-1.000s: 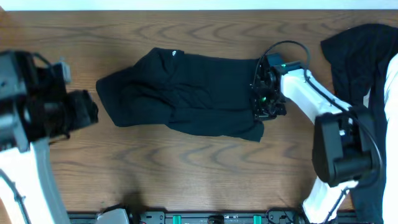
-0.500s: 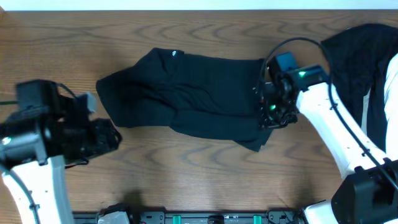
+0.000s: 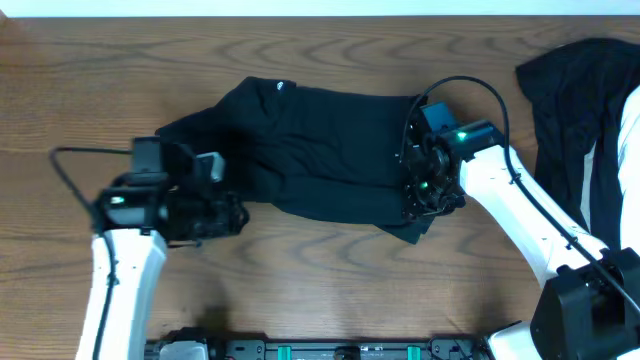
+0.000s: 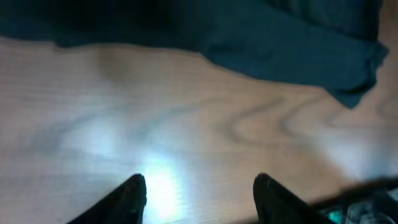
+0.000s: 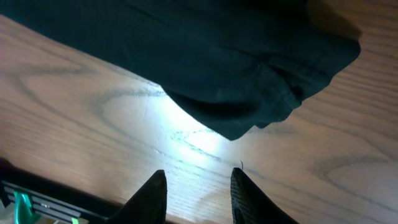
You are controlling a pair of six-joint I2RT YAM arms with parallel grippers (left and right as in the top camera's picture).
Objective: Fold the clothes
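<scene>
The clothes are one black garment lying crumpled across the middle of the table, with a tiny white logo near its far edge. My right gripper hovers at the garment's lower right corner. In the right wrist view that corner lies just ahead of the gripper, which is open over bare wood with nothing between its fingers. My left gripper is at the garment's lower left edge. Its wrist view shows it open over wood, with the fabric ahead of it.
A second heap of black fabric lies at the table's far right, over something white. A black rail with green parts runs along the front edge. Bare wood lies in front of the garment.
My left arm has swung right, from the table's left edge to the garment's lower left edge. My right gripper has opened and let go of the lower right corner.
</scene>
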